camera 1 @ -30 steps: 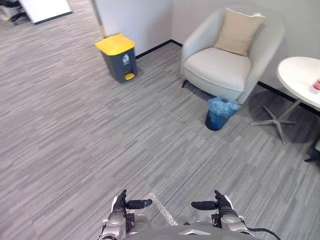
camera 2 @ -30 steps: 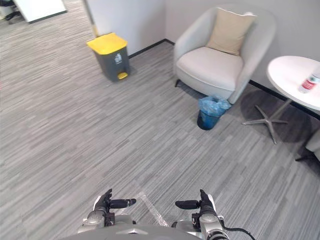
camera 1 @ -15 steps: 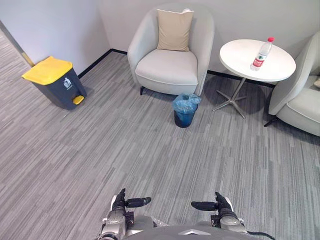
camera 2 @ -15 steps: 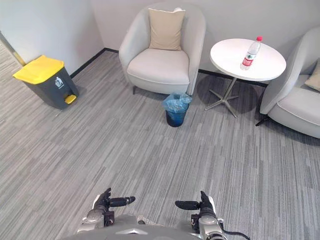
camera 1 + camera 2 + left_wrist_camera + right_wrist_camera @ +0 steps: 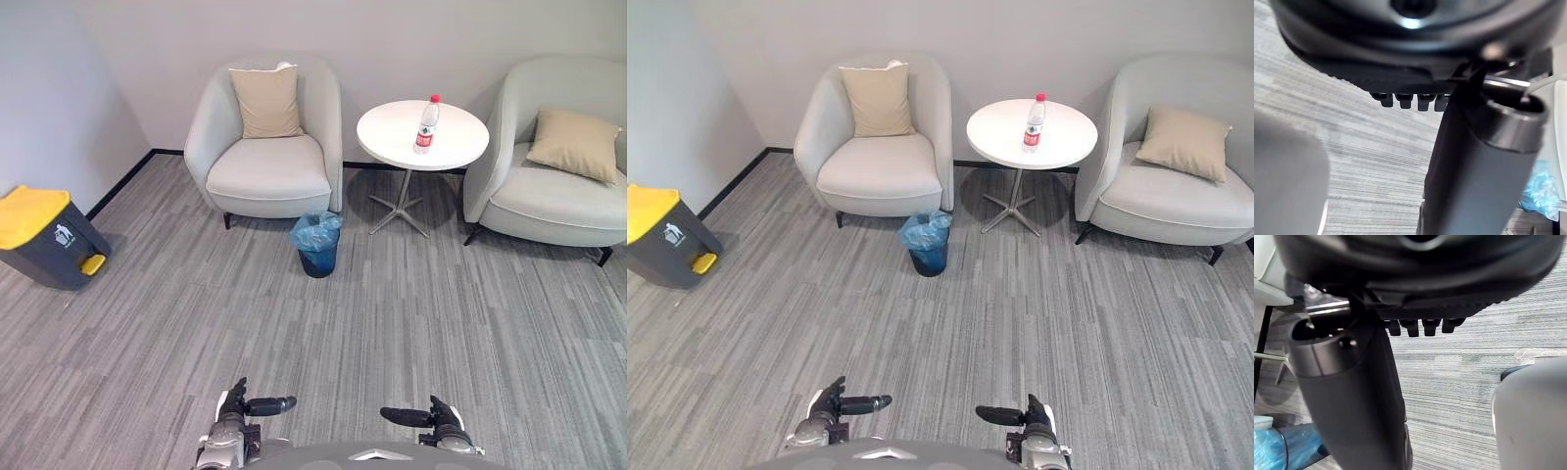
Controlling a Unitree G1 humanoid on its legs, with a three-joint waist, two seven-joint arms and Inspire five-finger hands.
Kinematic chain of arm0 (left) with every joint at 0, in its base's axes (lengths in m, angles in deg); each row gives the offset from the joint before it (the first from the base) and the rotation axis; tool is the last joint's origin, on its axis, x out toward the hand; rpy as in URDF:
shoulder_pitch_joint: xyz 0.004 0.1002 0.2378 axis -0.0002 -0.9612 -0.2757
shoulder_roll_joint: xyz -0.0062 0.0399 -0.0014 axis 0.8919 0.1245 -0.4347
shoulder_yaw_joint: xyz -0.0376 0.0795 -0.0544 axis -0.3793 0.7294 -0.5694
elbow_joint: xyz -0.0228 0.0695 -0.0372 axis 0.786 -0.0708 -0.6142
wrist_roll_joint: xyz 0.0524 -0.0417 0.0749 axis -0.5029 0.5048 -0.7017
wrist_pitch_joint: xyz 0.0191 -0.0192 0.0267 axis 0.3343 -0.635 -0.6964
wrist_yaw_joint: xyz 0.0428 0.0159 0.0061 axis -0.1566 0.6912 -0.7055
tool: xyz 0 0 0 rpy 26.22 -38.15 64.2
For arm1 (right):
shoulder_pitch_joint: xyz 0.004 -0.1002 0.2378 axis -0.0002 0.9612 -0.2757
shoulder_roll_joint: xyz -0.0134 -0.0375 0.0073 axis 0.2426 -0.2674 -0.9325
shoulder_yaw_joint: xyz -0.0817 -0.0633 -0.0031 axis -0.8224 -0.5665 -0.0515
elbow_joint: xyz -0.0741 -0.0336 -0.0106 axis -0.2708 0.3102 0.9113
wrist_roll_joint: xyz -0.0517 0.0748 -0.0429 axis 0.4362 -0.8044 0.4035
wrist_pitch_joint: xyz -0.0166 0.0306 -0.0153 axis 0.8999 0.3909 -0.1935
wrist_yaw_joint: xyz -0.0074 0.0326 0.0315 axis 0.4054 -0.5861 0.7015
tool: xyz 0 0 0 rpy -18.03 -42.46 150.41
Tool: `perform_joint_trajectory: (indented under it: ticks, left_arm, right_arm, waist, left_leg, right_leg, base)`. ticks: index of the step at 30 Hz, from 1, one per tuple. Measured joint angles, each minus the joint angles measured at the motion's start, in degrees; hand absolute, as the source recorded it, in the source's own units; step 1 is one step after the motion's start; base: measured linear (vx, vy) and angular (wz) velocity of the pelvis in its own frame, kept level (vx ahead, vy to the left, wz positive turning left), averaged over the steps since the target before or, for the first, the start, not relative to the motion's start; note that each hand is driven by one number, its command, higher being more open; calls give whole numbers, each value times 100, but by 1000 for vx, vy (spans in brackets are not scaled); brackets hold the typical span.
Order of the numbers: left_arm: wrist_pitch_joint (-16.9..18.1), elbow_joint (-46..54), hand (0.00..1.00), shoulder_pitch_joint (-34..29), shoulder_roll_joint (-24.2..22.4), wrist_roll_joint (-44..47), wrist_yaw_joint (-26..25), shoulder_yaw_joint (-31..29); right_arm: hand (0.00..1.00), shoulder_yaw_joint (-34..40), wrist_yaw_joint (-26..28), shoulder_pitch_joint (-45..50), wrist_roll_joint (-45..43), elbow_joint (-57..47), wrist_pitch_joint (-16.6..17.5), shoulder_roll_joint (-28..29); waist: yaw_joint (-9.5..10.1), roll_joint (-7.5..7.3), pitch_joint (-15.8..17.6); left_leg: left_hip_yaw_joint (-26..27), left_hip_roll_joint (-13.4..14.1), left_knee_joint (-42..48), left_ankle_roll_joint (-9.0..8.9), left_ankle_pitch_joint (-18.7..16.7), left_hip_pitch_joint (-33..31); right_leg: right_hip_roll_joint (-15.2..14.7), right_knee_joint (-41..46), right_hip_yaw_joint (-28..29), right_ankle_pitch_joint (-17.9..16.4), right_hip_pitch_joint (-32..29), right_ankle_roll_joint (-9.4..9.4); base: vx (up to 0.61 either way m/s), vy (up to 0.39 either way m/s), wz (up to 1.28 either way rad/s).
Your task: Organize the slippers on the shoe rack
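Slippers and shoe rack could not be placed from these pictures.

In the left eye view, a striped grey carpet floor (image 5: 392,333) was seen, with a pale grey tub armchair (image 5: 266,171) set against the wall. Beside it stood a round white table (image 5: 456,147) bearing a clear plastic bottle with a red cap (image 5: 426,125). A second grey armchair (image 5: 549,196) and a small blue-lined waste bin (image 5: 316,245) were set nearby. The left hand (image 5: 238,411) and right hand (image 5: 443,421) were held low, close to the body.

In the right eye view, a dark grey pedal bin with a yellow lid (image 5: 661,235) was seen by the side wall.

In the left wrist view, that hand's fingers were spread apart and nothing was held.

In the right wrist view, the same was found. Both hands were probably kept free for the slippers.
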Motion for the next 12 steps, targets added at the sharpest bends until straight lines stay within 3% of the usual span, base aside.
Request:
perform_joint_trajectory:
  ticks: [1,4,12]
  left_arm:
    - [1,-6,100,-12,29,-1,-9,-9]
    - [3,-15,100,41,126,9,10,-8]
    - [4,-19,100,43,91,7,16,-2]
  right_arm:
    - [100,-1,3,-5,-5,0,3,52]
    - [100,118,5,-51,-67,29,6,168]
    - [100,181,-3,-54,-144,19,20,87]
  waist:
    - [-3,-2,-31]
    - [-10,-203,90]
    - [-55,-125,171]
  left_leg:
    - [1,20,-13,-12,-11,4]
    - [27,41,-50,-27,-21,104]
    - [121,100,-235,-73,91,290]
  right_leg:
    - [6,-49,-83,45,16,-3]
    - [9,-290,-141,85,205,-38]
    - [49,-681,-308,201,427,-181]
  base:
    - [91,16,-11]
    - [35,-34,-7]
    - [-65,-58,-10]
